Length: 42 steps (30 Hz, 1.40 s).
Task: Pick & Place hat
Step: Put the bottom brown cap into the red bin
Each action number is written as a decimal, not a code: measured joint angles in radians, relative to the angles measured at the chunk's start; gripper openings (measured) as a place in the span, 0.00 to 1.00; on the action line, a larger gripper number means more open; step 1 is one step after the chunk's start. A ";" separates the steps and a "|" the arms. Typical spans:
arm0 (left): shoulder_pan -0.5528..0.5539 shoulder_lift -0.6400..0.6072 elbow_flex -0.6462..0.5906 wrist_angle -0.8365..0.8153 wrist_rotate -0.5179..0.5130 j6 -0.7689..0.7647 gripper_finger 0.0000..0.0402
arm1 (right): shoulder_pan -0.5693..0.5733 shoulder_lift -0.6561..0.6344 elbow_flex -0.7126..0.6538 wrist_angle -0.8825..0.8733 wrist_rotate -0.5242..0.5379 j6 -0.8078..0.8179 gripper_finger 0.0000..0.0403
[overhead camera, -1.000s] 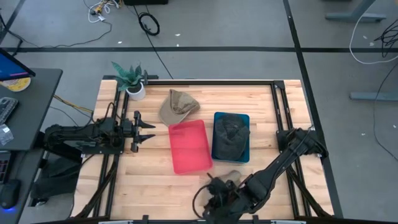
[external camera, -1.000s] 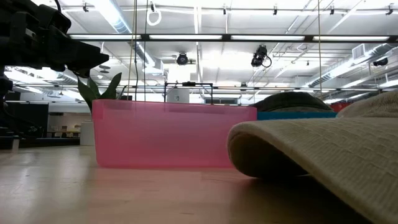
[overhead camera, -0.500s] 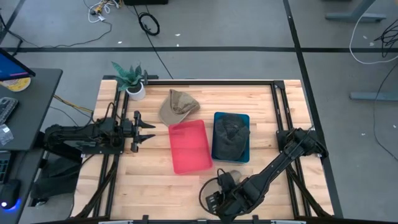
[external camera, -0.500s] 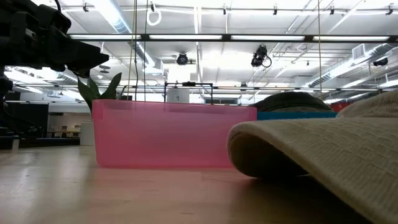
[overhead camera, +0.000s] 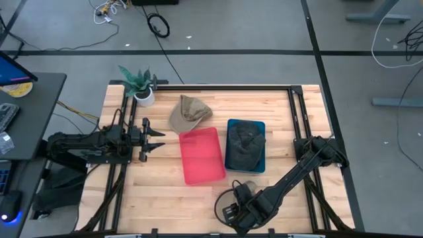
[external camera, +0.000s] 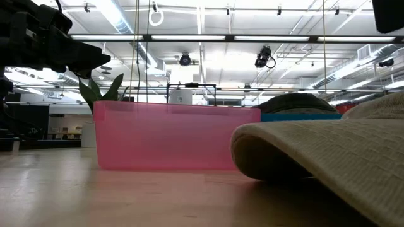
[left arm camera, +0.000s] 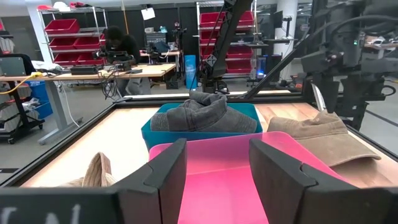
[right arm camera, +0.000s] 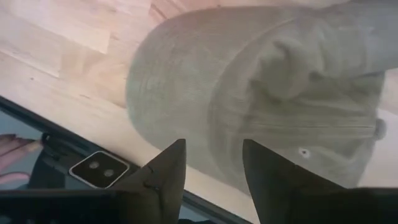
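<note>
Counter (overhead camera: 152,192): pale wood, with both arms over it. The left arm waits on its own side, well apart from the work. The left claw (left arm camera: 217,146) has its fingers spread with nothing between them and faces the pink bin (overhead camera: 201,155).

Ahead of the right claw (right arm camera: 214,146), across the counter, the pink bin stands empty. Beside it a blue bin (overhead camera: 245,123) already holds a dark hat (overhead camera: 246,144). A second tan hat (overhead camera: 190,112) lies beyond the pink bin.

Task's hat: a beige cap (right arm camera: 267,81) lies flat on the counter's near edge, directly beneath the right claw. The low view shows its brim (external camera: 328,157) resting on the wood.

Right claw: fingers parted about halfway, holding nothing, poised above the cap's crown and not touching it.

Step in hand, as I judge it: descend and grip.
- Go straight down. The fabric is soft, so pinch a fold of the crown rather than trying to span the whole cap.
- Keep off the stiff brim. A grip there would likely let the cap swing and slip.
- The top button (right arm camera: 377,129) sits off to one side of the claw. Centre nearer the seams if a firmer ridge is wanted.
- A small dark module (right arm camera: 99,167) sits at the counter edge close beside the claw. Do not drift toward it.
- Lift clear before crossing to the pink bin, so the cap clears its wall.
</note>
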 joint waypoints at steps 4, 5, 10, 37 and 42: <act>0.000 0.000 0.000 0.000 0.000 0.000 0.44 | 0.000 0.000 -0.040 0.057 0.000 0.000 0.40; 0.000 0.000 0.000 0.000 0.000 0.000 0.44 | 0.000 0.000 -0.057 0.069 0.000 -0.001 0.40; 0.000 0.000 0.000 0.000 0.000 0.000 0.44 | -0.005 0.000 -0.168 0.193 -0.014 -0.001 0.40; 0.000 0.000 0.000 0.000 0.000 0.000 0.44 | -0.014 -0.002 -0.347 0.604 -0.015 -0.217 0.40; 0.000 0.000 0.000 0.000 0.000 0.000 0.44 | -0.014 -0.001 -0.347 0.589 -0.014 -0.222 0.40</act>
